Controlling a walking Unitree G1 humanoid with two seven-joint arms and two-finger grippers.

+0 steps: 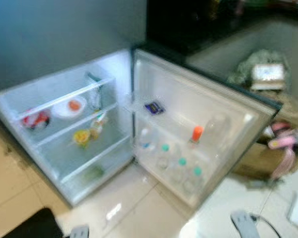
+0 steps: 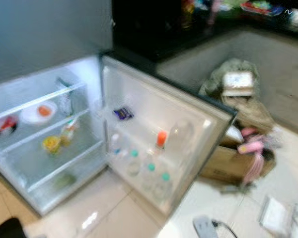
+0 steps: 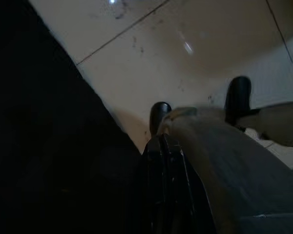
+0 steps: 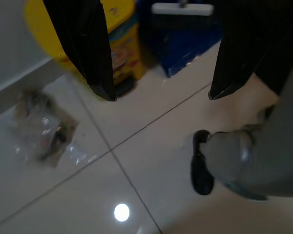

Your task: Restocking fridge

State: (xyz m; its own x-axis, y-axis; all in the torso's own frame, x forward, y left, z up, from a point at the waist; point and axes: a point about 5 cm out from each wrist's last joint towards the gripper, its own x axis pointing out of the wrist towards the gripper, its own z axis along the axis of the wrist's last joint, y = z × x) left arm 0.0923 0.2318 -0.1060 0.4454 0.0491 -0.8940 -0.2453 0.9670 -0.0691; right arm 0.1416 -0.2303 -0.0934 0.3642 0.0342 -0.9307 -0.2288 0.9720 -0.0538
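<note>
Floor (image 1: 154, 208): pale tiles, lower frame.
Fridge (image 1: 79, 124): open, centre-left.
Right gripper (image 4: 158, 95): fingers spread wide, holding nothing.
Left gripper: cannot tell.

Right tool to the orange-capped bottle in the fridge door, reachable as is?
Probably not yet. The right tool hangs open over the floor, while the orange-capped bottle sits in the open door shelf ahead. Path looks free.

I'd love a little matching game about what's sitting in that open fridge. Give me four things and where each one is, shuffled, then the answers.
Things:
1. white bowl
2. blue packet
3. orange-capped bottle
4. green item

Places:
A. top door shelf
B. bottom of the fridge interior
C. door shelf, right of the blue packet and lower
D. upper interior shelf

Pairs: 1-D, 2-A, 3-C, 4-B
</note>
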